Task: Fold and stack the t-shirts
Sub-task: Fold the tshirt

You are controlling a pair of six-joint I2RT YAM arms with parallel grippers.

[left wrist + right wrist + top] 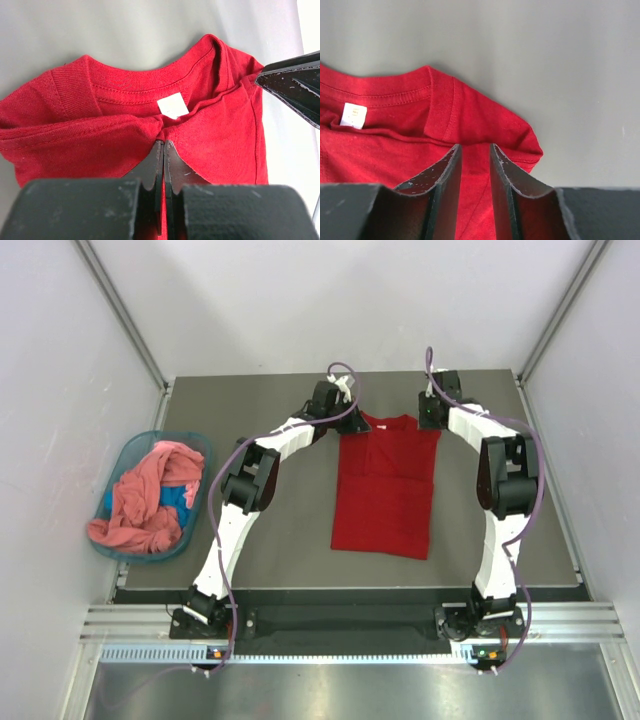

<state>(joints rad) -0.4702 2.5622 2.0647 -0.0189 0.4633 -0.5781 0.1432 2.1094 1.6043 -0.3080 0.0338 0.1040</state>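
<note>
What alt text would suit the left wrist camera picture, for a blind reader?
The closed left gripper pinches a red t-shirt just below its white neck label. The shirt lies on a grey table; the right gripper shows at the right edge.

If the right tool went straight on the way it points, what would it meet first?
The red t-shirt: its shoulder fold beside the collar lies under the right tool's tips, though the gap is hard to judge. Bare table beyond.

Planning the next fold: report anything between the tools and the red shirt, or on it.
Nothing visible. The left tool and right tool meet the red t-shirt at its collar; its cloth is bare. The teal basket stands apart.
</note>
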